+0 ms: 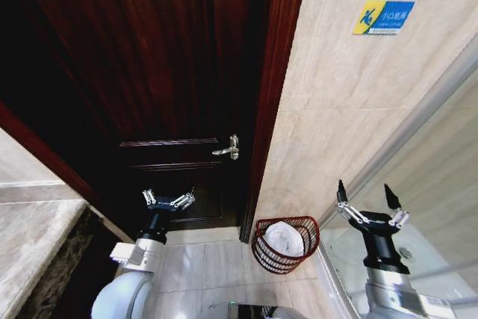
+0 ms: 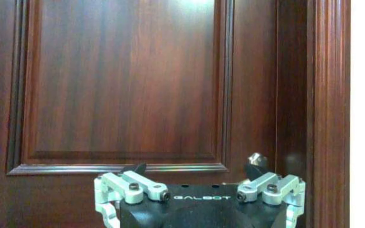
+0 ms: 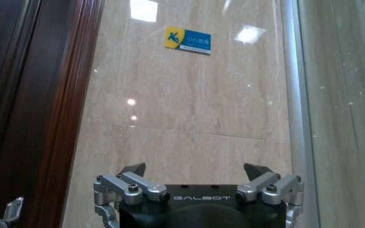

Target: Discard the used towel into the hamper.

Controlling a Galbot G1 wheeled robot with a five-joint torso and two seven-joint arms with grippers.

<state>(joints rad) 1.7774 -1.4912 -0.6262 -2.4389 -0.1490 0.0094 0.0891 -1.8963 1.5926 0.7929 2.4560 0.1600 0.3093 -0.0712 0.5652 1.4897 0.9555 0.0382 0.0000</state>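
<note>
The hamper (image 1: 287,250), a small round dark reddish wire basket, stands on the floor at the foot of the wall, just right of the door frame. A white towel (image 1: 284,237) lies bundled inside it. My right gripper (image 1: 366,196) hangs open and empty to the right of the hamper and higher up, by the glass panel; in the right wrist view that gripper (image 3: 194,169) faces the beige tiled wall. To the left of the hamper my left gripper (image 1: 169,198) is open and empty in front of the dark wooden door, and in the left wrist view it (image 2: 195,167) faces the door panel.
The dark wooden door (image 1: 142,72) with a silver handle (image 1: 228,148) is closed. A stone counter edge (image 1: 33,252) lies at the left. A glass shower panel (image 1: 433,155) with a metal frame runs along the right. A blue and yellow sign (image 1: 383,16) is on the wall.
</note>
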